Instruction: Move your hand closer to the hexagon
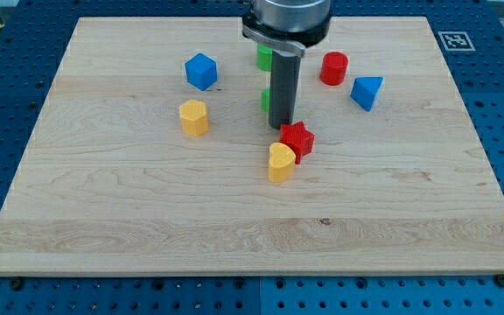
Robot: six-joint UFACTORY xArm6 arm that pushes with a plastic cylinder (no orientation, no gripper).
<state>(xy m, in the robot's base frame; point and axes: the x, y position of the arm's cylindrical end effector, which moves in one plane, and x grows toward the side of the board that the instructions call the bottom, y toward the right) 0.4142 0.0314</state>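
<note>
1. My tip (pixel 281 128), the lower end of the rod that serves as end effector, has no jaws to part or close; it rests on the tabletop (pixel 147 219), touching or just above the red star (pixel 297 138).
2. Below the star sits the yellow heart (pixel 280 163), touching it; two green blocks (pixel 263 58) (shapes unclear) are half hidden behind the rod.
3. The yellow hexagon (pixel 194 117) lies well to the view's left of my tip, with the blue cube (pixel 201 71) above it; the red cylinder (pixel 333 67) and blue triangular block (pixel 367 92) stand at the view's right.
4. Risk, as I judge it: a leftward sweep started too low could drag the star and heart; overshooting would shove the hexagon.
5. No readable writing; only a square marker (pixel 454 39) on the board's corner.
</note>
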